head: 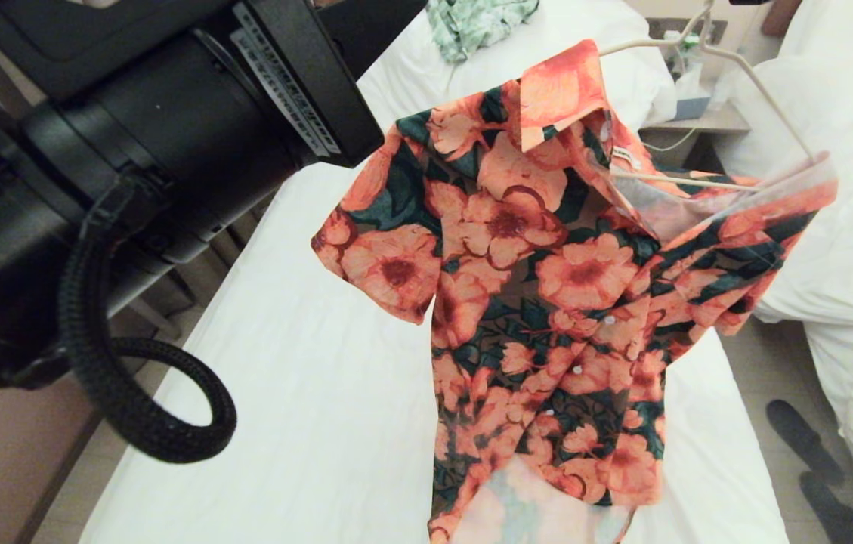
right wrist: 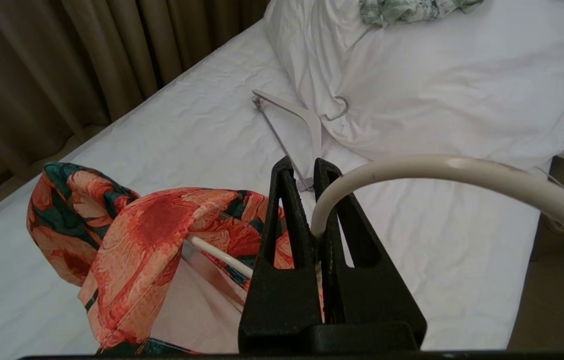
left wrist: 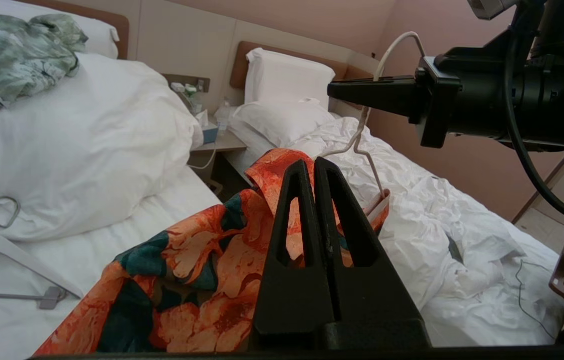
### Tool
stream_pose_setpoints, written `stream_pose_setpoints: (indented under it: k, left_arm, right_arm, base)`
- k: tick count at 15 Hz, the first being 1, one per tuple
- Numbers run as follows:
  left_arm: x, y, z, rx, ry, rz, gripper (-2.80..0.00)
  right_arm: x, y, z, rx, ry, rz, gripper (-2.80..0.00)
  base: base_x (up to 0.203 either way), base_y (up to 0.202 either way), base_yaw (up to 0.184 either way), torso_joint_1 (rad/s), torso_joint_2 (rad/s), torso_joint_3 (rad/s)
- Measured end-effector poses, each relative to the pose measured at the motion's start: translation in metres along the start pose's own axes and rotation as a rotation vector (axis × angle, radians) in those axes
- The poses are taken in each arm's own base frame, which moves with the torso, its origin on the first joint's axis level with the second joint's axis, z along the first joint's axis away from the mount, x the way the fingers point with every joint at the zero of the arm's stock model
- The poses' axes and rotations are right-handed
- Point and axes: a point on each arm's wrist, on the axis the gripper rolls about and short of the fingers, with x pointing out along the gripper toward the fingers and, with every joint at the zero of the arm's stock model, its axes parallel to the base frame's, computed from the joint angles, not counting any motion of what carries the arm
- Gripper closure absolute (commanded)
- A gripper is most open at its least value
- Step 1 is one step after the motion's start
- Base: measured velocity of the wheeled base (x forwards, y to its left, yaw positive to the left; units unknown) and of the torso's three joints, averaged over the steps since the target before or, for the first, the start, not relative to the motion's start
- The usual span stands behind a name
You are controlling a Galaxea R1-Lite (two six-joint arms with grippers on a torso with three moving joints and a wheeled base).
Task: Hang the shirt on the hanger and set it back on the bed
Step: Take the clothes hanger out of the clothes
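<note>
The flowered shirt [head: 547,287] hangs in the air above the bed [head: 305,393], draped on the cream wire hanger [head: 683,180]. Its collar stands up and its front is buttoned. My right gripper [right wrist: 306,165] is shut on the hanger [right wrist: 436,167] at the neck, with the hook curving out between its fingers. In the left wrist view the right gripper [left wrist: 331,90] holds the hanger [left wrist: 363,120] from the side. My left gripper [left wrist: 310,162] is shut with nothing between its fingers, close beside the shirt [left wrist: 187,260] near the collar. The left arm [head: 169,128] fills the head view's upper left.
A thicker white hanger with a grey crossbar [right wrist: 306,120] lies on the sheet below the big pillow [right wrist: 436,90]. A pale green garment [head: 479,23] sits on that pillow. A nightstand [head: 698,121] separates this bed from a second bed [head: 849,227] with a rumpled duvet. Curtains [right wrist: 87,60] run along the far side.
</note>
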Motion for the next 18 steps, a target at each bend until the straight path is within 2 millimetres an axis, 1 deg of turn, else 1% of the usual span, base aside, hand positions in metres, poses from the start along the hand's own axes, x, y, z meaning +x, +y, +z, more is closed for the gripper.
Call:
stream_pose_setpoints:
  k: [13,18]
  left_arm:
    - [-0.0001,0.0016,0.0013,0.002,-0.004,0.004,0.00]
    - [-0.0001,0.0013,0.0013,0.001,-0.004,0.004,0.00]
  right_arm:
    - [0.0029,-0.0019,-0.0035,-0.002,0.013,-0.009,0.00]
    - [0.0020,-0.0026,-0.0018,-0.007,0.006,-0.011,0.00]
  base:
    - [0.000,0.000,0.000,0.147,-0.33,-0.186]
    - [0.000,0.000,0.000,0.106,-0.22,-0.118]
